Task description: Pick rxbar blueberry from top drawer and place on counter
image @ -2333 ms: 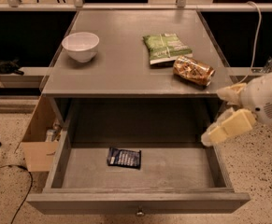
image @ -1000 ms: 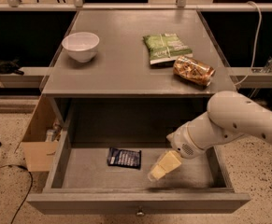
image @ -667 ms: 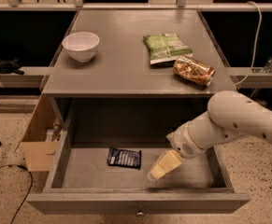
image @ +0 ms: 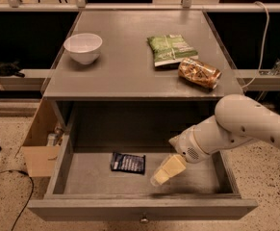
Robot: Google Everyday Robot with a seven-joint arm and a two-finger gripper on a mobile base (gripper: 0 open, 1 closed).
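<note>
No readable words; only tiny pale lines on the rxbar blueberry [image: 128, 162], near the gripper [image: 159, 178] in the top drawer [image: 130, 209].

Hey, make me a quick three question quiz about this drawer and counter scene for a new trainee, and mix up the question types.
1. True or false: the rxbar blueberry lies on the counter.
2. Where is the tool? A) above the counter B) down in the top drawer, beside the bar C) behind the counter
3. Which counter item stands apart from the other two?
Key: 1 false, it lies on the drawer floor. 2 B. 3 the white bowl; the green snack bag and orange-brown can sit together.
</note>
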